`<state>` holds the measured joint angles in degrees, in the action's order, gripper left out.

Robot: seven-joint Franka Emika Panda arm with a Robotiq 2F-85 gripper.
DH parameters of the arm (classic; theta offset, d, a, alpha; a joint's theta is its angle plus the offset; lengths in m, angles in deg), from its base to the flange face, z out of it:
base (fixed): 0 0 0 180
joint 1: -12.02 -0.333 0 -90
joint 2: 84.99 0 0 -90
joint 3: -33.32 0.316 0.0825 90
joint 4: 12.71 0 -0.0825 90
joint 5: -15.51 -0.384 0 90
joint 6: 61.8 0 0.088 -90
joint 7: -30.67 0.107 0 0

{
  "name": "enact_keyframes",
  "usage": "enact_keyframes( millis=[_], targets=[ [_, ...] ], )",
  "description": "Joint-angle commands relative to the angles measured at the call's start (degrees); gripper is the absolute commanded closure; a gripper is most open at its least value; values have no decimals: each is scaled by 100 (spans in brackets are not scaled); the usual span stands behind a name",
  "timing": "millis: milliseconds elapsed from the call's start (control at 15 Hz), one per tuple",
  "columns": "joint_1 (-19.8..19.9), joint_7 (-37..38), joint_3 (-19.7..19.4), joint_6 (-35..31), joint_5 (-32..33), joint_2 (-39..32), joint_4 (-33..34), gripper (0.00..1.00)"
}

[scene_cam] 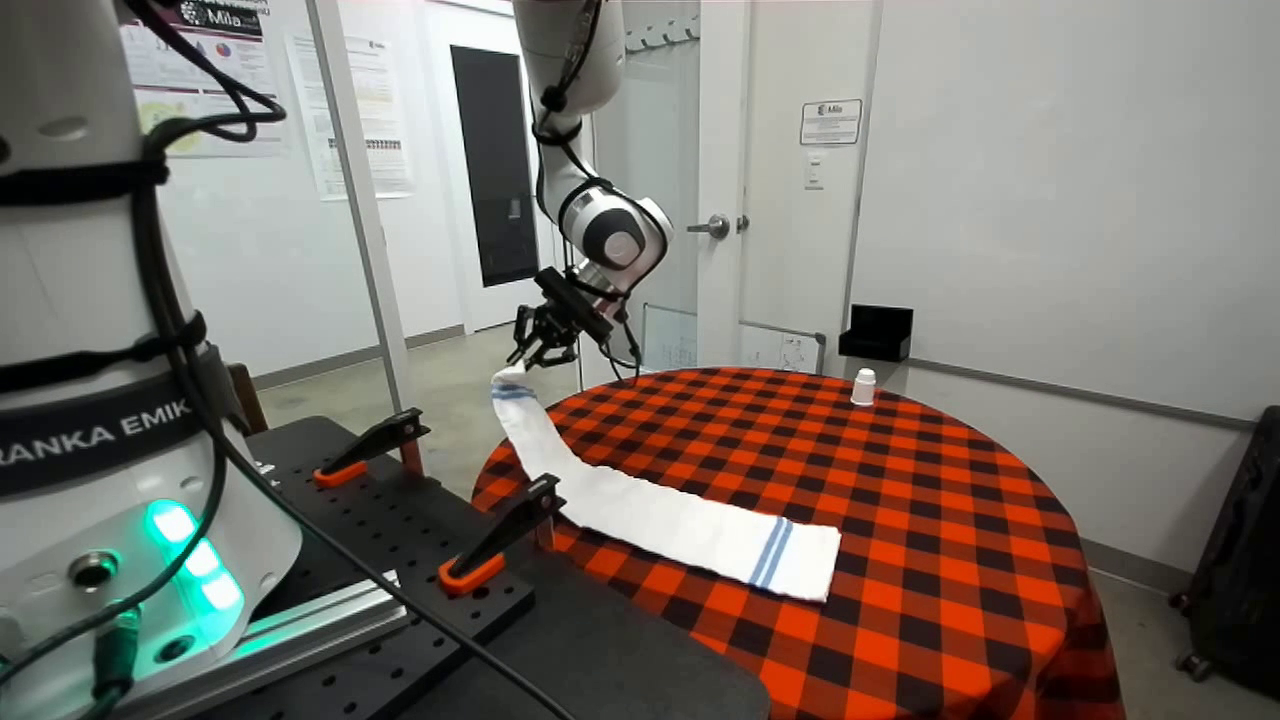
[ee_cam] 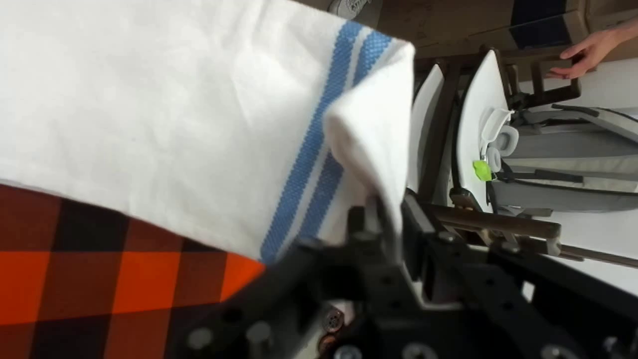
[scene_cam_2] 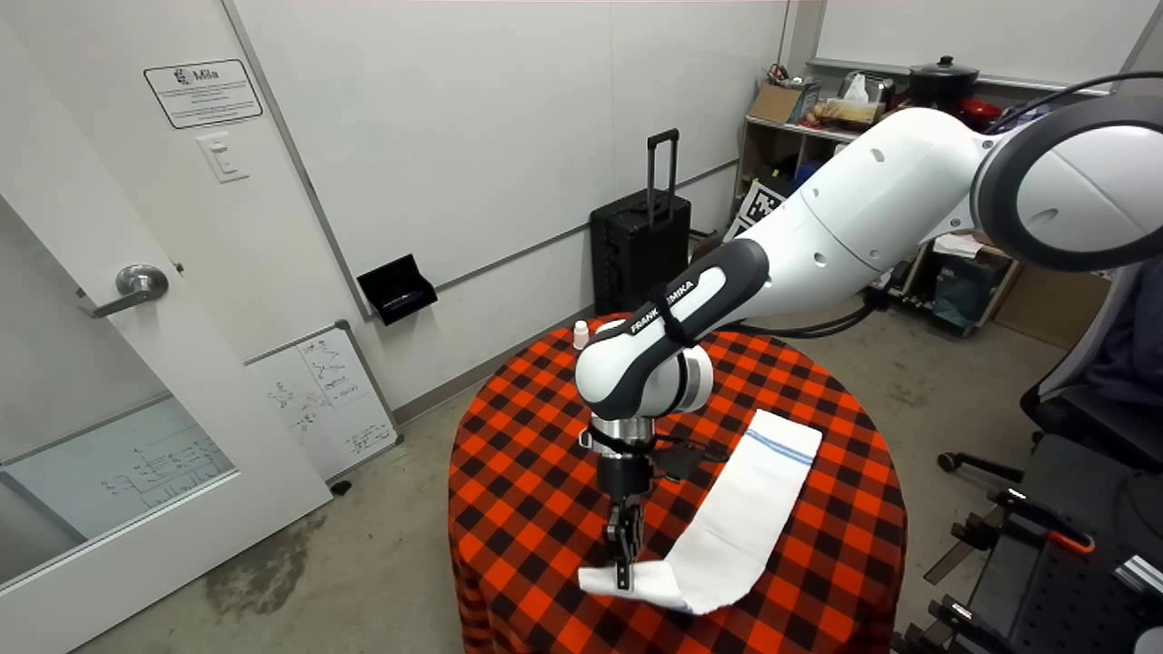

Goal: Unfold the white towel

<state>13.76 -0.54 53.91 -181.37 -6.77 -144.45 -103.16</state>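
Tool [scene_cam_2: 624, 574] is clamped on 1 end of the white towel [scene_cam_2: 740, 513], holding it up by the near edge of the surface [scene_cam_2: 509, 436] in an exterior view. Rest just lies in a strip toward the right edge, 2 blue stripes there. Tiny white container [scene_cam_2: 581, 335] sits at the far edge, black suitcase [scene_cam_2: 641, 254] past that.

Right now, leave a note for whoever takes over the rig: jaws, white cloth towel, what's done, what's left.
Jaws: shut on one end of the blue-striped white cloth towel; that end is raised, its edge folded over.
Towel: the opposite end lies on the red-and-black checked fabric tablecloth.
Done: spread lengthwise into a strip.
Left: probably lower and release the held end, then flatten that edge; I can't tell whether layers remain folded.
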Motion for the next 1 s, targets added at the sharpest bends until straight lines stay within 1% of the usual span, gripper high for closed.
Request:
enact_keyframes(
  millis=[0,67,333,400,467,733,933],
  targets=[
    [-52,-101,56,251,118,-217,361,52],
    [-65,-100,50,263,126,-231,391,43],
    [-62,-106,42,284,116,-242,457,15],
    [-64,-103,37,288,117,-246,473,6],
    [-64,-94,29,286,117,-243,478,1],
    [-36,73,-122,62,102,-162,401,0],
    [189,146,-222,-187,-36,-48,222,0]
  ],
)
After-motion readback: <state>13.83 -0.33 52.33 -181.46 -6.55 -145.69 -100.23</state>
